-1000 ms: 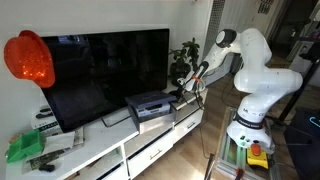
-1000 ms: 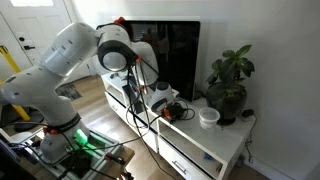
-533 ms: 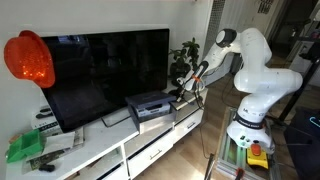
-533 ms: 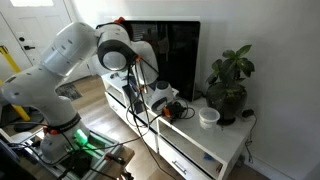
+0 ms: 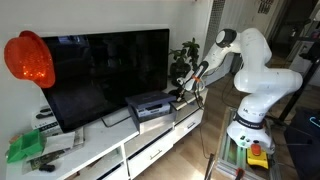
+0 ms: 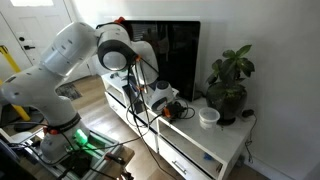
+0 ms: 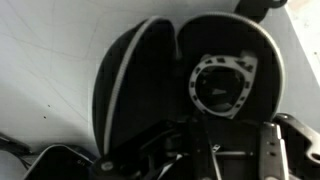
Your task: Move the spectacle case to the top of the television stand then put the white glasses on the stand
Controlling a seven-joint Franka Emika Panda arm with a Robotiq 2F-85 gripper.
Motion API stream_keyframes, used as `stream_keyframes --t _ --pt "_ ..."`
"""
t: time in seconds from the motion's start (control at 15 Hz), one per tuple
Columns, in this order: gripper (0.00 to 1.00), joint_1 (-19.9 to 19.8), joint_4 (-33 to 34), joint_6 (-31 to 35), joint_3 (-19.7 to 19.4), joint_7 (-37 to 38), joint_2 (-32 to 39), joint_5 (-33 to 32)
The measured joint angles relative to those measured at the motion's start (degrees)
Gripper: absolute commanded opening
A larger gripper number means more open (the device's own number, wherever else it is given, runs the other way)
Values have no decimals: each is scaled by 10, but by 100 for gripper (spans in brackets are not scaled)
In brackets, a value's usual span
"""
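In the wrist view the spectacle case (image 7: pixel 150 80) lies open like a clamshell on the white top of the television stand (image 7: pixel 50 60). It is dark; one half has a pale rim and the other holds the white glasses. My gripper (image 7: pixel 198 122) sits at the case's near edge with its jaws shut. Its dark fingers blend into the case, so I cannot tell whether anything is pinched. In both exterior views the gripper (image 5: pixel 181 90) (image 6: pixel 163 103) hangs low over the plant end of the stand (image 5: pixel 110 150) (image 6: pixel 215 140).
A large television (image 5: pixel 105 70) stands on the cabinet, with a black-and-grey flat box (image 5: pixel 150 103) in front of it. A potted plant (image 6: pixel 230 85) and a white bowl (image 6: pixel 208 117) sit at the stand's end. A red object (image 5: pixel 28 58) and green items (image 5: pixel 25 147) are at the opposite end.
The jaws have closed over the last second. The arm and the things on the stand show no visible movement.
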Motion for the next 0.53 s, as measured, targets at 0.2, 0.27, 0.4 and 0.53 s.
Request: stream_keyframes --t 0.2,0.27,0.4,0.53 --pt "0 -10 -4 0 9 0 -1 -1" --pt "0 -16 -6 0 15 0 -3 -2" --pt "0 -32 -17 0 30 0 -8 -7" --pt "0 -46 -28 0 43 0 -14 -11"
